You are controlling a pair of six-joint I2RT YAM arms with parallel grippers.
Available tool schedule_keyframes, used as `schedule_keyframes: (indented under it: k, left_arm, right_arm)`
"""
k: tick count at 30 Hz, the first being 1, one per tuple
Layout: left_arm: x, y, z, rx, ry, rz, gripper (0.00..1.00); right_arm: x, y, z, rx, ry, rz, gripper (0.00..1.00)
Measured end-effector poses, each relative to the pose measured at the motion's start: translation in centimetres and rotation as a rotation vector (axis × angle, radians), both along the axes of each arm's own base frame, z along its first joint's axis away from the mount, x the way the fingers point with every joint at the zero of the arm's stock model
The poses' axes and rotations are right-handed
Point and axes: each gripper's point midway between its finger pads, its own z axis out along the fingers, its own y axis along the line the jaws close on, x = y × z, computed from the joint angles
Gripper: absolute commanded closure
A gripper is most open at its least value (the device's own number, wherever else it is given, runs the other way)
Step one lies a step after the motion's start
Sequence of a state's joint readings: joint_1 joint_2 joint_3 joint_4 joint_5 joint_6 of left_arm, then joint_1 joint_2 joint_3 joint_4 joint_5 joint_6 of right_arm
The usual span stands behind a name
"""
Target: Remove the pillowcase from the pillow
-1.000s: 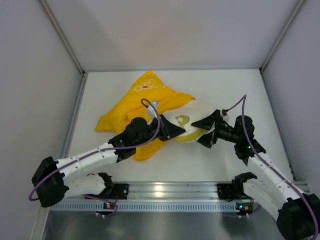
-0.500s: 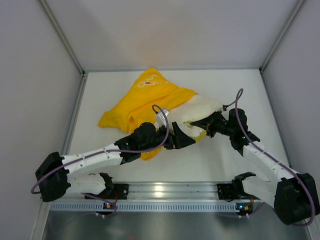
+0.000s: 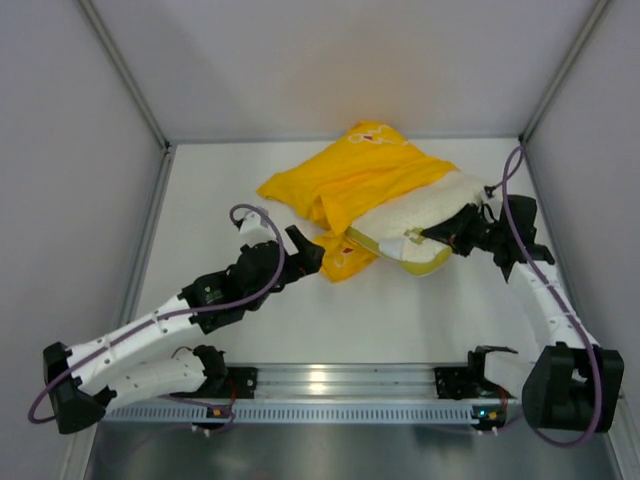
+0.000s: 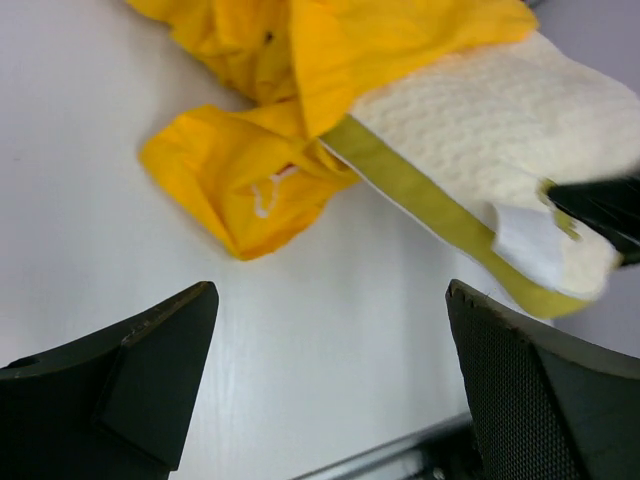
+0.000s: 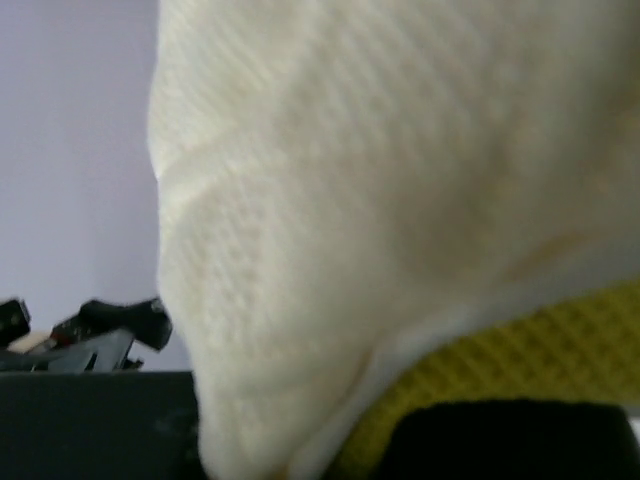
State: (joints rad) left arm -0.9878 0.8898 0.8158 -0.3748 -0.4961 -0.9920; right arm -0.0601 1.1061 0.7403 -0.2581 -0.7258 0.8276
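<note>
Yellow pillowcase point(image 3: 350, 180) lay bunched toward 12 o'clock on the worktop point(image 3: 215, 200). It covered the far part of the pillow point(image 3: 420, 210), whose bare cream part lay toward 3 o'clock. The right tool point(image 3: 435, 232) was clamped on the pillow's near edge, close to the white tag point(image 4: 525, 240). The right wrist view showed mostly cream padding pressed close to the lens. The left tool point(image 3: 308, 250) stood spread wide and gripped nothing. It was well above the worktop at 9 o'clock of the pillow, just beside a loose fold point(image 3: 343, 262) of the case.

Likely faults from this state:
- **Case travelling with the pillow.** Nothing held the cloth, so a pull by the right tool would probably have dragged case and pillow along together.
- **Lost grip.** The right tool's hold sat on a thin edge. Friction inside the case could have pulled that edge out of the tool.
- **Slack only.** Had the left tool closed on the loose fold, it might merely have taken up slack before anchoring the case.
- **Pinching through.** A bite farther toward 2 o'clock could have caught the padding through the cloth and locked the two together.
- **Little room.** The pillow lay near the wall at 3 o'clock, so an outward pull there would have had little travel.
</note>
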Motion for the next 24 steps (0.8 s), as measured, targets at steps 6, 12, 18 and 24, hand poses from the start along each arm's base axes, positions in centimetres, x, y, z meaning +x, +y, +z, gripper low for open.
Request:
schedule_keyframes:
  k: [6, 12, 18, 24]
  left_arm:
    - [3.0, 2.4, -4.6, 0.171, 0.075, 0.122, 0.01]
    - [7.1, 7.4, -6.7, 0.210, 0.154, 0.301, 0.01]
    - [11.4, 12.1, -8.7, 0.202, 0.269, 0.488, 0.01]
    - [13.0, 15.3, -14.3, 0.154, 0.492, 0.599, 0.01]
  right_arm:
    - [-3.8, 1.4, 1.9, 0.002, -0.078, 0.146, 1.00]
    - [-8.8, 2.6, 3.2, 0.042, -0.158, 0.220, 1.00]
    - [-10.9, 3.3, 4.3, 0.086, -0.164, 0.254, 1.00]
    - [-10.9, 3.3, 4.3, 0.092, -0.158, 0.257, 1.00]
